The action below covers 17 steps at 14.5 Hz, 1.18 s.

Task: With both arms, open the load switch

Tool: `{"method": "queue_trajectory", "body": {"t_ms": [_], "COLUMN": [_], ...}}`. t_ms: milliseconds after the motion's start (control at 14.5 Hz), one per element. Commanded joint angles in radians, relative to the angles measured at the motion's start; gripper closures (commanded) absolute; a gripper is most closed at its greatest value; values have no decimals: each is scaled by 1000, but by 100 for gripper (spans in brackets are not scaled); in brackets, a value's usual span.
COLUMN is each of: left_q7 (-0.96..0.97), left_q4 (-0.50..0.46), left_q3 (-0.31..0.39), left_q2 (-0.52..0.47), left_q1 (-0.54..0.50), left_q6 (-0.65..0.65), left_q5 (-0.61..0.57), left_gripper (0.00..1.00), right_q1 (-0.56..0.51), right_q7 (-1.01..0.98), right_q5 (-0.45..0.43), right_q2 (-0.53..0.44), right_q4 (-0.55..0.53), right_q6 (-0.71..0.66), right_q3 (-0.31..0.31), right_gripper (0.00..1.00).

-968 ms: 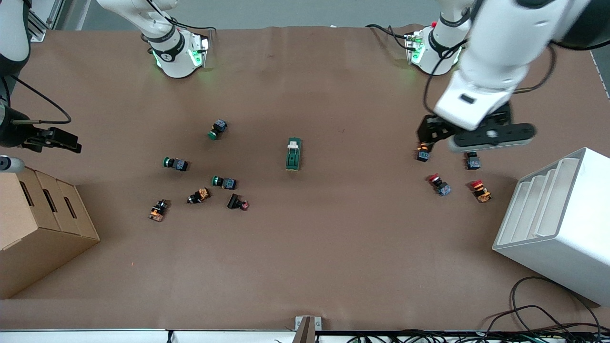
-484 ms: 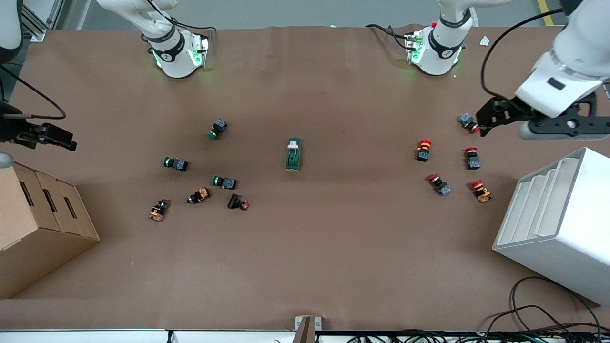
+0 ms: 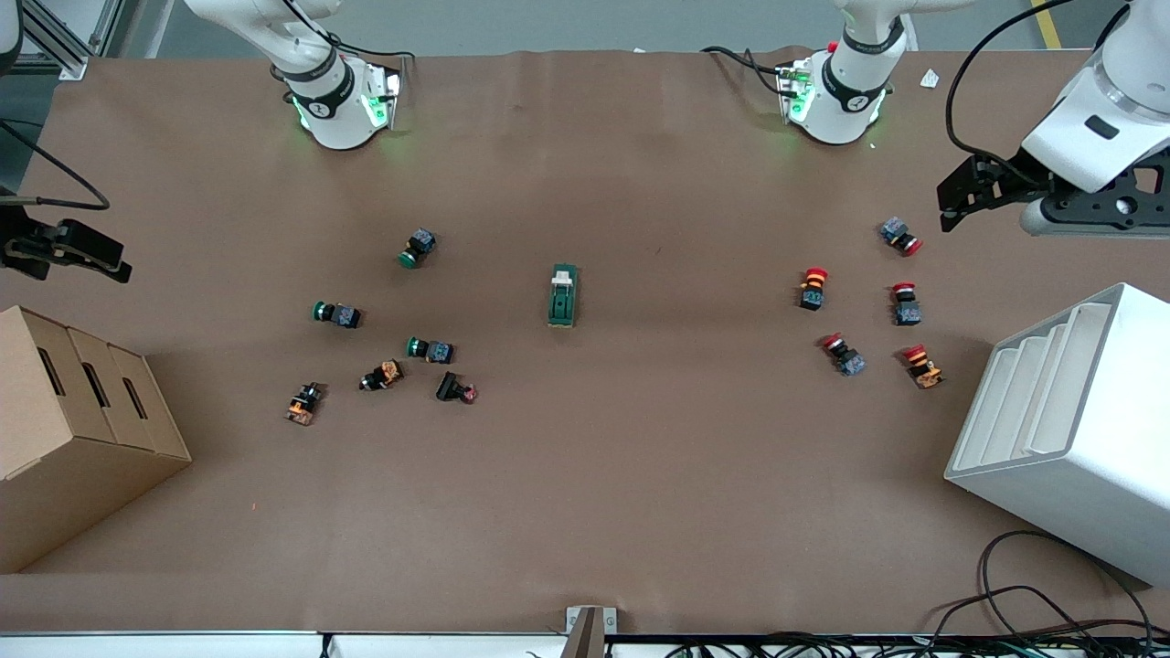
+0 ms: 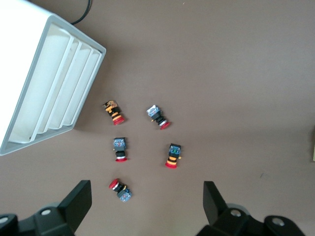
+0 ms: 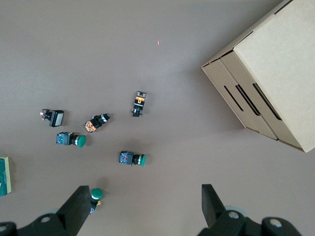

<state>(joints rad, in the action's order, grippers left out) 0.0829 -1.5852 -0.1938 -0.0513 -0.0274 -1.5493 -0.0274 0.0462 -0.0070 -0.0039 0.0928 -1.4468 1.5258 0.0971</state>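
Load switch (image 3: 563,295), dark green with white lever, untouched at mid-table between green push buttons (image 3: 428,348) and red push buttons (image 3: 813,285); left gripper (image 4: 147,206) over the red ones, right gripper (image 5: 142,209) over the green, both empty with jaws apart, apparently awaiting approach.

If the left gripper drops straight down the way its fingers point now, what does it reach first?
Probably a red push button, or bare table beside it. The open left gripper looks down on the cluster of red buttons near the white rack; depth is uncertain. The load switch is well off that line.
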Motion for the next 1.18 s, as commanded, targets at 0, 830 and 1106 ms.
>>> {"method": "queue_trajectory", "body": {"t_ms": [0,830,1106], "left_q7": [-48,-64,-66], "left_q4": [-59,-35,-35], "left_q3": [33,33,33], "left_q2": [-56,-48,-50], "left_q1": [-8,7,7], "left_q6": [-3,9,20], "left_q5": [53,44,55], "left_gripper": [0,0,0], "right_q1": [17,18,8], "right_q7": [9,9,7], "right_q5": [13,19,38], "right_q2": [-8,-73,-146], "right_q4": [0,-56,-112], "right_q6": [-39,-145,-142], "right_q3": [3,3,6], "right_gripper": [0,0,0]}}
